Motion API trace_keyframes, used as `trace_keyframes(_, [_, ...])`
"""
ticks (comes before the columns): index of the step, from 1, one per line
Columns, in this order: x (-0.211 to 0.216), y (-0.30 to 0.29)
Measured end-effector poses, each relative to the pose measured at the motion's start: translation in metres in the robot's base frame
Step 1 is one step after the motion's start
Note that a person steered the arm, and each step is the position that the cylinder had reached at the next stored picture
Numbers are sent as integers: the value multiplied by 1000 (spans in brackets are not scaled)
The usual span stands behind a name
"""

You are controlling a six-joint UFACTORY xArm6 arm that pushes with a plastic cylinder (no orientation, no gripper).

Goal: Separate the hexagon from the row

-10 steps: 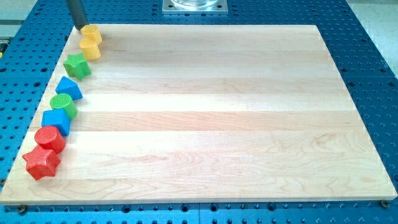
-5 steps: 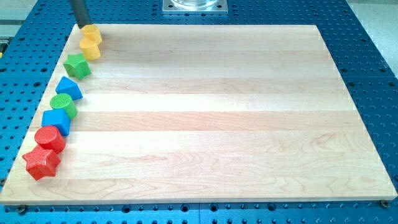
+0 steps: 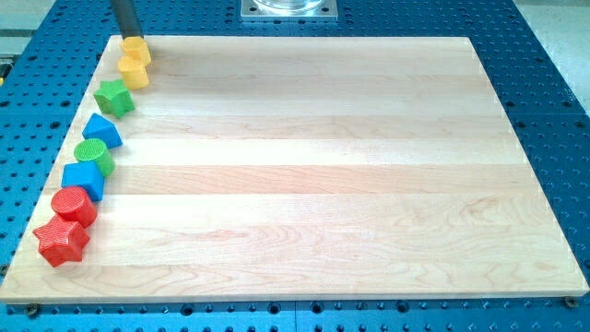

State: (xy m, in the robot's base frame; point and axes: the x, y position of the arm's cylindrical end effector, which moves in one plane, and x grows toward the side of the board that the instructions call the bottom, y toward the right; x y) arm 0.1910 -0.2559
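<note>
Tip (image 3: pixel 130 38) touching the top edge of the yellow hexagon (image 3: pixel 136 50), at its 11 o'clock, in the board (image 3: pixel 313 166) corner. No fingers on this rod, so nothing gripping. Hexagon sitting at the row's top end, touching the second yellow block (image 3: pixel 134 73). Running toward 7 o'clock: green star (image 3: pixel 114 97), blue block (image 3: pixel 101 132), green cylinder (image 3: pixel 93 156), blue cube (image 3: pixel 84 180), red cylinder (image 3: pixel 74 205), red star (image 3: pixel 62 240).

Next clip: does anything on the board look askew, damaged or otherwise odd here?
Nothing stands out. All the blocks sit in one tidy row along the board's left edge, from the yellow hexagon down to the red star. My tip is at the hexagon's upper-left edge.
</note>
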Motion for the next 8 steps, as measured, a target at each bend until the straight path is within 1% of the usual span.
trace_keyframes(1, [2, 1])
trace_keyframes(2, [29, -16])
trace_keyframes(3, [55, 1])
trace_keyframes(4, [76, 54])
trace_keyframes(5, [82, 99])
trace_keyframes(6, [33, 71])
trace_keyframes(7, [36, -19])
trace_keyframes(8, [86, -37])
